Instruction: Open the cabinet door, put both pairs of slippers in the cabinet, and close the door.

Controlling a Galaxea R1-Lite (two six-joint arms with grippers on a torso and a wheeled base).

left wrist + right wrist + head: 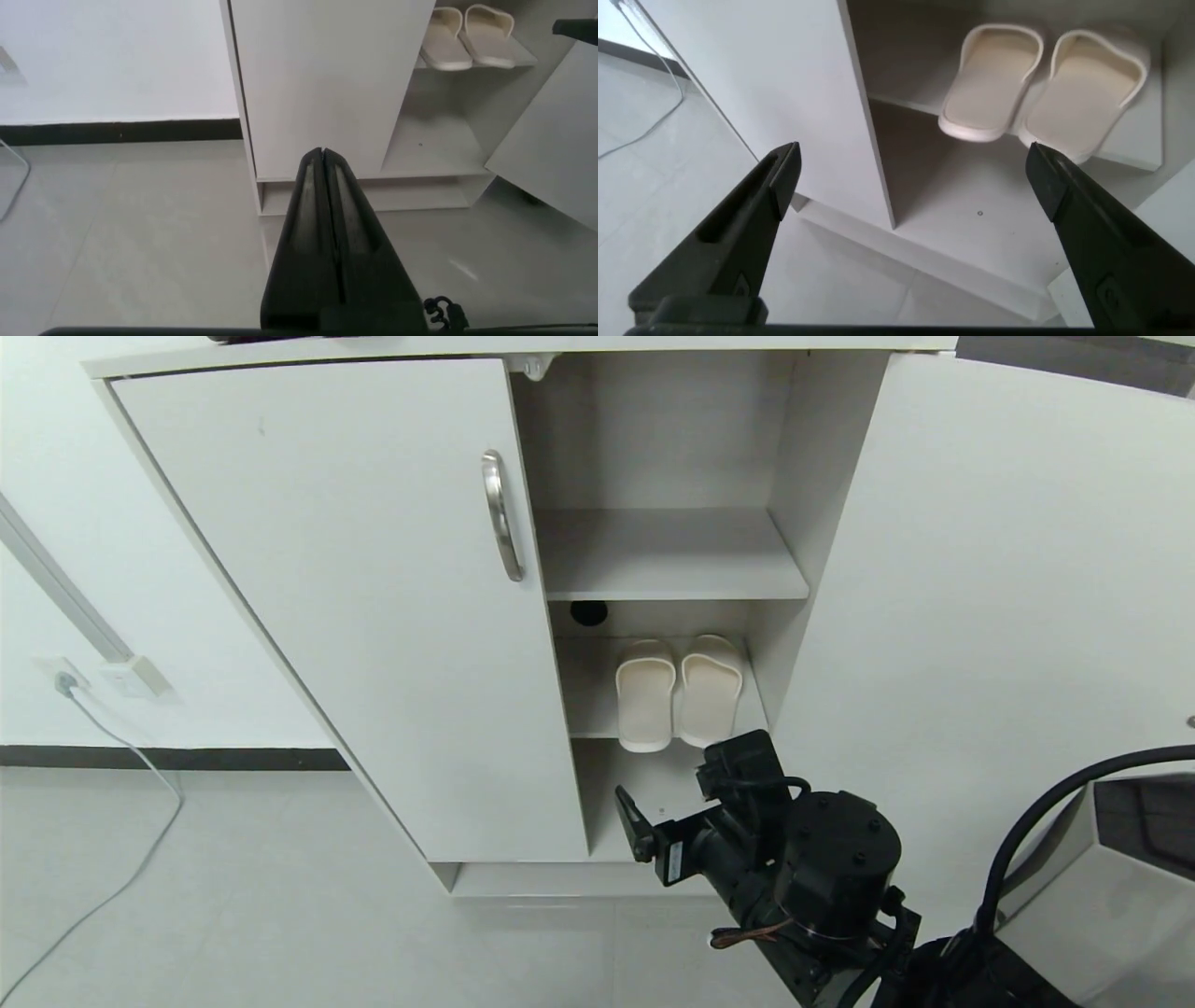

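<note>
- Cabinet (803,476): white, low, two doors, three shelf levels inside on the right half.
- Open door (1008,616): on the cabinet's right side, swung wide.
- Shut door (355,616): covers the cabinet's left half, with a metal handle (502,518) at its inner edge.
- Top shelf (667,555): bare, above the slippers' level.
- Right gripper (910,163): just in front of the cabinet's bottom compartment, below the middle shelf. Jaws spread wide, holding nothing.
- Left gripper (322,159): well back from the cabinet, over the floor, facing the foot of the shut door. Fingers pressed together, nothing between them.
- Slippers (709,691): one cream pair, side by side on the cabinet's middle shelf, toes inward, heels slightly over the front edge.
- Step in hand, judged: door opened, one pair stowed, stowing only half done.
- Next, judged: draw the right gripper clear of the cabinet, fetch the second pair, and set it on a free level. Then push the open door shut without catching the overhanging heels.
</note>
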